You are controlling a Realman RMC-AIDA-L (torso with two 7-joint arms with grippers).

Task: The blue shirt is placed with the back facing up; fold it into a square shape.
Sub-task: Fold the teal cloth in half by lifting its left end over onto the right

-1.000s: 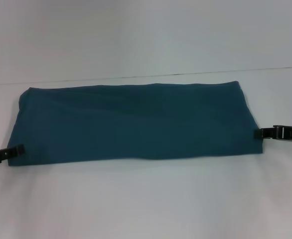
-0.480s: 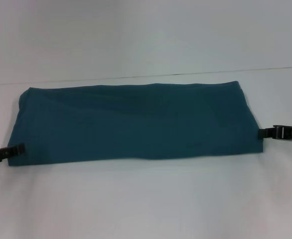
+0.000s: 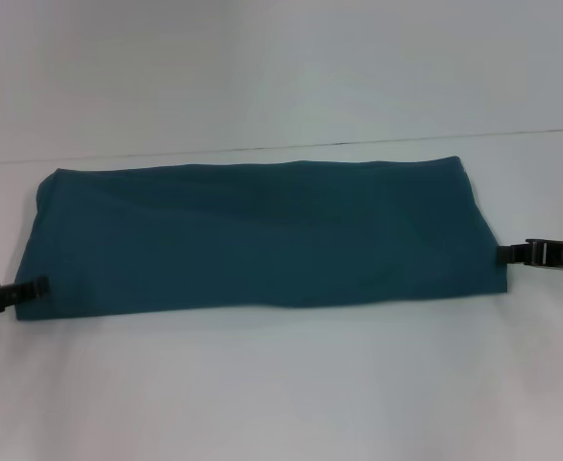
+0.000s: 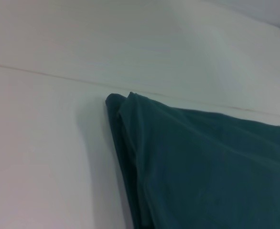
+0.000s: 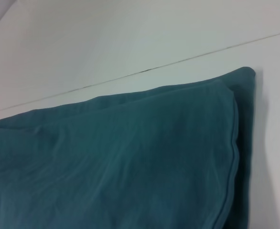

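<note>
Now the blue shirt (image 3: 262,235) lies folded into a long band across the middle of the frame on the white counter (image 3: 281,384). At lower left the left pincer (image 3: 34,288) touches its near corner, and at right the right pincer (image 3: 504,254) touches its edge; whether either is apart or together I cannot tell.

Right tool: open or closed, I cannot tell — nothing else.

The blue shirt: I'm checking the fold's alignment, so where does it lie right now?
In the head view the blue shirt lies as a wide folded band across the middle of the white table, the left gripper at its near-left corner and the right gripper at its right edge.
</note>
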